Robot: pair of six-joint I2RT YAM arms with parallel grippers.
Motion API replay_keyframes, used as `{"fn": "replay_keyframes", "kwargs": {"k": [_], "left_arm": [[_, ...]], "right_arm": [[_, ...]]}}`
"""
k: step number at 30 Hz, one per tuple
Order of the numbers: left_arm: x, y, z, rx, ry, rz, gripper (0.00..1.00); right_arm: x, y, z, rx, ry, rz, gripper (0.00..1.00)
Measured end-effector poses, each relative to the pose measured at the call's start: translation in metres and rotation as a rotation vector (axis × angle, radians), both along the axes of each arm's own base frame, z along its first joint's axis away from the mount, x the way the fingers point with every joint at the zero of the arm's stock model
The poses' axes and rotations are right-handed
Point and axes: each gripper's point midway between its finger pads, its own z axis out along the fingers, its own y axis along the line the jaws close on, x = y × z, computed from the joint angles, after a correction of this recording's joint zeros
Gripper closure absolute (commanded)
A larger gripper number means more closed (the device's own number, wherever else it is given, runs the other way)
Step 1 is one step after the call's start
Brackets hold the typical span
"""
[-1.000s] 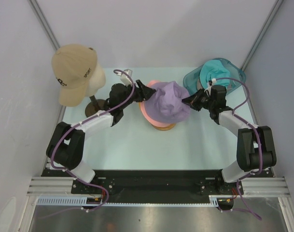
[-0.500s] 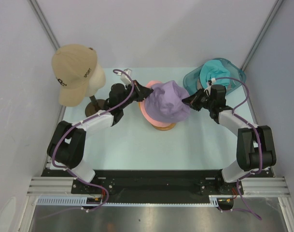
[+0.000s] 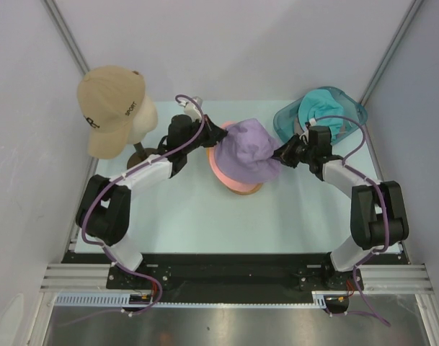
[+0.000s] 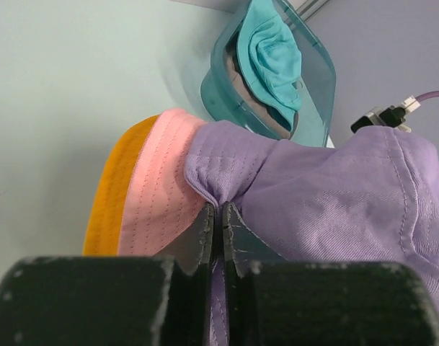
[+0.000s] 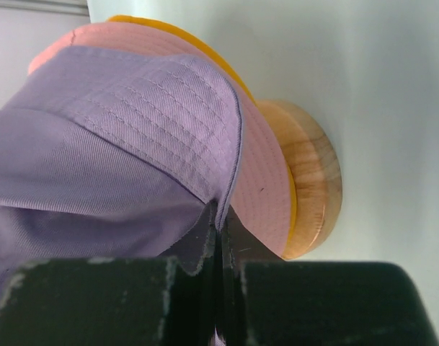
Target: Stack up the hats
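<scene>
The lilac hat (image 3: 246, 150) is spread over the pink hat (image 3: 216, 163), which sits on a yellow-orange hat (image 4: 107, 198) on a round wooden stand (image 5: 313, 173). My left gripper (image 3: 215, 135) is shut on the lilac brim's left edge (image 4: 212, 189). My right gripper (image 3: 279, 153) is shut on its right edge (image 5: 230, 162). Both hold the lilac hat over the stack. The teal hat (image 3: 318, 107) lies in the clear teal tub (image 3: 352, 115) at the back right, also in the left wrist view (image 4: 273, 54). A grey-taupe hat lies under it (image 4: 256, 108).
A cream mannequin head (image 3: 143, 122) on a dark stand at the back left wears a tan cap (image 3: 107, 101), close to my left arm. Grey walls close in the left, right and back of the pale table (image 3: 183, 216).
Both grippers have stayed nearly in place with the lilac hat; its crown sits much as before over the pink hat, and the left arm has stretched out.
</scene>
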Motion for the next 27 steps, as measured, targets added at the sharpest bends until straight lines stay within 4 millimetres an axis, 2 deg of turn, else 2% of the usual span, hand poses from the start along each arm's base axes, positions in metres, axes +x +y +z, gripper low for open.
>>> {"fn": "replay_keyframes", "kwargs": {"k": [1,5,9,18,27], "left_arm": [[0.0,0.0,-0.001,0.005,-0.001,-0.001,0.87],[0.0,0.004,-0.002,0.018,-0.004,0.004,0.63],[-0.004,0.015,-0.011,0.023,0.011,0.022,0.5],[-0.01,0.026,-0.016,0.006,0.021,0.048,0.49],[-0.016,0.041,-0.026,-0.041,0.051,0.048,0.52]], "right_arm": [[0.0,0.001,-0.003,-0.001,0.008,0.003,1.0],[0.001,0.005,-0.005,-0.002,0.015,0.013,1.0],[0.003,0.006,-0.005,-0.002,0.014,0.014,1.0],[0.004,0.009,-0.005,0.001,0.011,0.021,1.0],[0.003,0.009,-0.007,0.0,0.018,0.023,1.0]]}}
